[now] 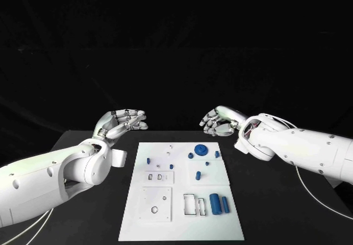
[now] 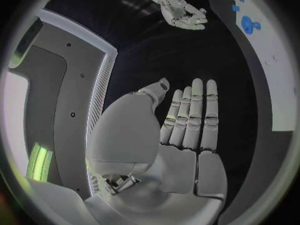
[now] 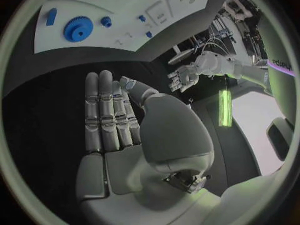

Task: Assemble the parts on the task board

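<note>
Lying on task board (image 1: 144,224) blue parts (image 1: 216,203), left hand (image 1: 126,120), right hand (image 1: 218,123) spread, empty

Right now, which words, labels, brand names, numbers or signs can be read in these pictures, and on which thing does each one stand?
No text can be read with certainty.
Robot's body: a short dark mark near the purple strip in the right wrist view, too small and cut off to read.
Task board: only outlines and holes, no letters or numbers.
Blue parts, such as the gear: no marking visible.

task board (image 1: 147,224) mid-table, parts (image 1: 216,203) on it, perhaps 1 gear (image 1: 200,149) rearmost
</note>
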Robot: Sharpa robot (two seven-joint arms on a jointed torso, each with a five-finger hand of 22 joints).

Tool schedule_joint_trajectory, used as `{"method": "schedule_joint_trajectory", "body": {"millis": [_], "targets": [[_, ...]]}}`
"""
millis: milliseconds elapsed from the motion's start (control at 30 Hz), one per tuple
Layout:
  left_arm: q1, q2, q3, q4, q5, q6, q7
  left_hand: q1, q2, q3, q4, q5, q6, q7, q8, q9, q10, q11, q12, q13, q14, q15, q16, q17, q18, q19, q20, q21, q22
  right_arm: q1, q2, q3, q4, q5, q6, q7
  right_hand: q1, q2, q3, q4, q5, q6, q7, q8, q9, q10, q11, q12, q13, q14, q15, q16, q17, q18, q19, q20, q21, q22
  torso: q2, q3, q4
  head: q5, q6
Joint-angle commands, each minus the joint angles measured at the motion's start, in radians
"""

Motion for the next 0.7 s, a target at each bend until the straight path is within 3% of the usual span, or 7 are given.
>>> {"method": "schedule_joint_trajectory", "body": {"millis": [33, 200, 233, 300, 367, 700], "targets": [[0.004, -0.016, 0.001, 0.040, -0.028, 0.046, -0.021, -0.005, -0.006, -0.001, 0.007, 0.004, -0.001, 0.012, -0.006, -0.001, 0.001, 0.008, -0.007, -0.002, -0.001, 0.005, 0.002, 0.003, 0.011, 0.005, 0.001, 0.003, -0.001, 0.007, 0.004, 0.000, 0.023, -0.208, 0.045, -0.112, -0.043, -0.048, 0.036, 0.014, 0.021, 0.029, -0.019, -0.004, 0.035, 0.028, -0.015, -0.009, 0.036, 0.085, -0.028, 0.159, 0.159, 0.016, 0.077, -0.019, 0.102, 0.063, 0.025, -0.0027, 0.0055, 0.000, 0.005], [0.010, -0.049, 0.001, 0.105, -0.008, 0.069, -0.018, -0.009, -0.009, 0.000, 0.008, 0.004, -0.009, 0.016, -0.013, -0.002, -0.006, 0.012, -0.018, -0.001, -0.008, 0.009, -0.001, 0.007, 0.010, 0.002, 0.003, 0.001, -0.004, 0.019, 0.012, 0.000, 0.064, -0.321, 0.054, -0.162, -0.055, -0.067, 0.070, 0.028, 0.025, 0.028, -0.031, 0.001, 0.063, 0.039, -0.028, 0.004, 0.061, 0.150, -0.042, 0.227, 0.208, 0.012, 0.154, -0.034, 0.131, 0.089, 0.045, -0.0049, 0.0112, -0.001, 0.011], [0.012, -0.056, 0.001, 0.119, -0.002, 0.076, -0.016, -0.009, -0.009, 0.001, 0.008, 0.004, -0.011, 0.017, -0.015, -0.002, -0.008, 0.013, -0.020, -0.001, -0.010, 0.010, -0.001, 0.008, 0.010, 0.001, 0.004, 0.000, -0.004, 0.020, 0.014, 0.000, 0.073, -0.344, 0.053, -0.171, -0.055, -0.070, 0.084, 0.032, 0.026, 0.028, -0.034, 0.002, 0.072, 0.047, -0.032, 0.011, 0.070, 0.200, -0.045, 0.308, 0.281, -0.010, 0.238, -0.043, 0.218, 0.221, 0.051, -0.0060, 0.0129, -0.002, 0.011], [0.015, -0.063, 0.001, 0.133, 0.003, 0.082, -0.015, -0.010, -0.009, 0.001, 0.008, 0.004, -0.013, 0.019, -0.017, -0.002, -0.010, 0.015, -0.024, -0.001, -0.013, 0.011, -0.003, 0.009, 0.010, 0.000, 0.005, -0.001, -0.005, 0.022, 0.017, -0.001, 0.082, -0.363, 0.050, -0.179, -0.054, -0.072, 0.091, 0.033, 0.025, 0.031, -0.034, 0.004, 0.077, 0.047, -0.033, 0.011, 0.074, 0.206, -0.046, 0.301, 0.269, -0.018, 0.265, -0.046, 0.247, 0.266, 0.058, -0.0071, 0.0164, -0.006, 0.013], [0.020, -0.069, 0.001, 0.145, 0.007, 0.086, -0.013, -0.011, -0.009, 0.002, 0.009, 0.004, -0.016, 0.020, -0.019, -0.002, -0.013, 0.017, -0.029, -0.001, -0.017, 0.013, -0.005, 0.011, 0.010, -0.002, 0.006, -0.002, -0.007, 0.023, 0.019, -0.003, 0.091, -0.383, 0.048, -0.186, -0.056, -0.075, 0.103, 0.037, 0.023, 0.026, -0.034, 0.002, 0.083, 0.039, -0.033, 0.009, 0.078, 0.234, -0.049, 0.370, 0.331, -0.033, 0.315, -0.045, 0.303, 0.351, 0.066, -0.0078, 0.0204, -0.011, 0.014], [0.038, -0.095, 0.001, 0.186, 0.037, 0.093, -0.009, -0.034, -0.014, -0.015, 0.020, 0.003, -0.038, 0.033, -0.036, -0.003, -0.040, 0.031, -0.058, 0.001, -0.064, 0.031, -0.019, 0.021, 0.008, -0.032, 0.021, -0.023, -0.021, 0.006, 0.028, -0.011, 0.108, -0.467, 0.072, -0.219, -0.083, -0.102, 0.121, 0.062, 0.010, 0.017, -0.032, 0.002, 0.107, -0.045, -0.018, -0.018, 0.076, 0.247, -0.039, 0.441, 0.389, -0.042, 0.351, -0.035, 0.342, 0.414, 0.091, -0.0105, 0.0247, -0.015, 0.007]]}}
